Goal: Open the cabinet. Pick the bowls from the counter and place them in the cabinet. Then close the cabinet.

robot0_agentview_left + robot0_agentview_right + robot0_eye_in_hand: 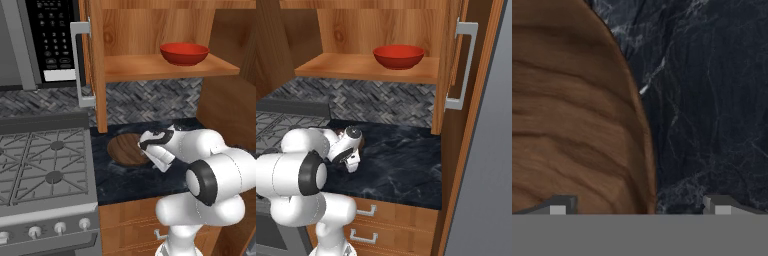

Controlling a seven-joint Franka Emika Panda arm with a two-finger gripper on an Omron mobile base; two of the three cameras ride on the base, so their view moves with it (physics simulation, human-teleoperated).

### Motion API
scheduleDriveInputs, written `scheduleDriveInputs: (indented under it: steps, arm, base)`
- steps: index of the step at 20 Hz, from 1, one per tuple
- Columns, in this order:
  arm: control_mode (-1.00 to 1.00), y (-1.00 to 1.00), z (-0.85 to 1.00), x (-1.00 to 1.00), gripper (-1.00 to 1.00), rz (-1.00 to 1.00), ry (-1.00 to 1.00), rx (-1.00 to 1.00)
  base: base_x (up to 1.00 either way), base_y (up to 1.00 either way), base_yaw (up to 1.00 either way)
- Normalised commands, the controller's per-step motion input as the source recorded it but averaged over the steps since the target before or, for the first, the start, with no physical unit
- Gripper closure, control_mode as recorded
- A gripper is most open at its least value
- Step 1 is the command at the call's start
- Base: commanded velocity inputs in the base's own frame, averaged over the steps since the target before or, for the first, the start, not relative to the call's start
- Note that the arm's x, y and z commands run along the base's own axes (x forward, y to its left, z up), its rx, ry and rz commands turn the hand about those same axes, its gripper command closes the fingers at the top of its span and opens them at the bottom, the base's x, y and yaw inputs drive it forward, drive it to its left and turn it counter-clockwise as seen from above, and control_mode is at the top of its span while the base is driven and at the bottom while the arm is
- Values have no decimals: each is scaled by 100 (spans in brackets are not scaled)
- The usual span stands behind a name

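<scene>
Here the brown bowl (124, 149) lies on the counter (130, 182), a dark blue-black slab veined with pale marbling, set between the stove (45, 165) on the left and a wooden wall on the right. The bowl is shallow and round, its inside streaked with wood grain, and it sits at the left part of the slab, toward the back. My claw (640, 206) hangs right over its right rim with the jaws spread wide and gripping nothing: one tip (558, 206) stands above the bowl's inside, the other tip (722, 206) above bare stone. Whether either tip touches, I cannot tell.

Above, the cabinet (366, 65) stands open, warm wood with a plain shelf. The red bowl (184, 53), glossy and smooth, rests on that shelf toward its right end. Both doors are swung outward, each with a grey bar handle (463, 65). Behind the counter runs a grey woven-pattern backsplash (150, 102). A black microwave (47, 40) hangs above the stove, and drawers (381, 220) with small handles sit below the slab.
</scene>
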Motion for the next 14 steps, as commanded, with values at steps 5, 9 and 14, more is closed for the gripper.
scheduleDriveInputs:
  steps: [5, 9, 14]
  arm:
    - [-100, 0, -24, 7, -100, 0, 0, 0]
    - [-100, 0, -25, 5, 100, 0, 0, 0]
    - [-100, 0, -12, 6, 100, 0, 0, 0]
  base:
    - [0, 0, 0]
    - [0, 0, 0]
    - [0, 0, 0]
